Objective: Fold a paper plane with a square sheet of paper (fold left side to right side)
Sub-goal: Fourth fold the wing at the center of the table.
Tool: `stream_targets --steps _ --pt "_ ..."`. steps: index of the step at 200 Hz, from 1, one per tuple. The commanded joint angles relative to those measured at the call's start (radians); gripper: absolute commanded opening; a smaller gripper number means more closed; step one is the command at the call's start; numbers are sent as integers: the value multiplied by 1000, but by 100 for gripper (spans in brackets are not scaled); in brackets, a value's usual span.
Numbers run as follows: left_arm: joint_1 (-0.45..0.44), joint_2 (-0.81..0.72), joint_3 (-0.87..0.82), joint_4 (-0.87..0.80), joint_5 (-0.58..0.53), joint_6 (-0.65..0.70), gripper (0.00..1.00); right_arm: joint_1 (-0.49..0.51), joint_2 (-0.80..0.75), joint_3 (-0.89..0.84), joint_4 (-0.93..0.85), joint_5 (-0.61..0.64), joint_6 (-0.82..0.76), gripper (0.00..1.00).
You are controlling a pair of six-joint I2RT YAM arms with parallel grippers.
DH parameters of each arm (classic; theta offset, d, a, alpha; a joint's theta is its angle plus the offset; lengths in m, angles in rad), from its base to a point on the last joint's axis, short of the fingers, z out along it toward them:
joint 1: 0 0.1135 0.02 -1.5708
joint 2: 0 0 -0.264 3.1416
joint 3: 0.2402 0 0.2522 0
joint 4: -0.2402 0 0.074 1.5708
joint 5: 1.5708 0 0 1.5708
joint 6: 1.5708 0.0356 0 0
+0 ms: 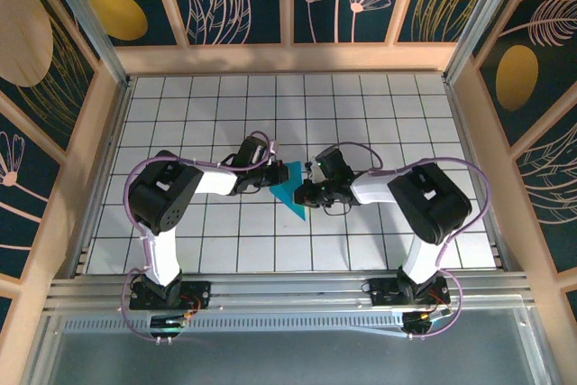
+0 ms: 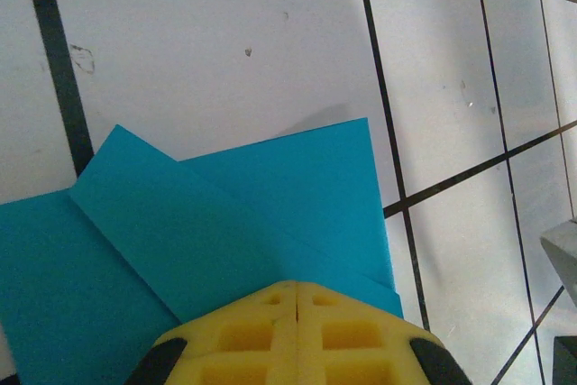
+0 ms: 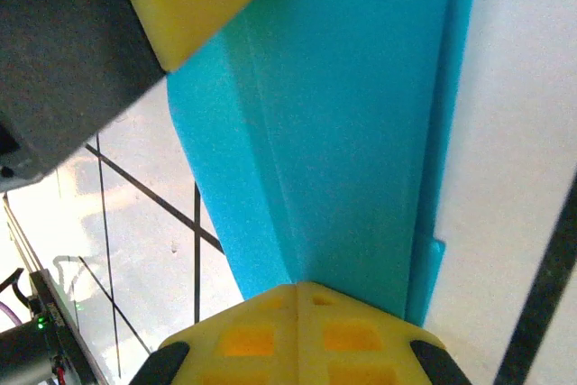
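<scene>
The folded turquoise sheet of paper (image 1: 290,188) is lying on the tiled table (image 1: 361,114) between the two arms. The left gripper (image 2: 296,288) is being held fully closed, tips over the folded layers. The right gripper (image 3: 297,288) is likewise being held closed at the opposite edge, seemingly pressing rather than pinching.

Top view: paper sheet (image 1: 290,191) partly under left gripper (image 1: 275,172) and right gripper (image 1: 308,193); its folds too small to read. Left wrist: sheet cut off at left and bottom edges. Right wrist: sheet blurred, runs off top edge.
</scene>
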Motion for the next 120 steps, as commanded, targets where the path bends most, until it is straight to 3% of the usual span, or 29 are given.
stream_targets --steps 1,120 --pt "12 45 -10 -136 -130 42 0 26 -21 -62 -112 -42 12 0" --pt "12 28 -4 -126 -104 36 0 71 -132 -213 -118 -35 57 0"
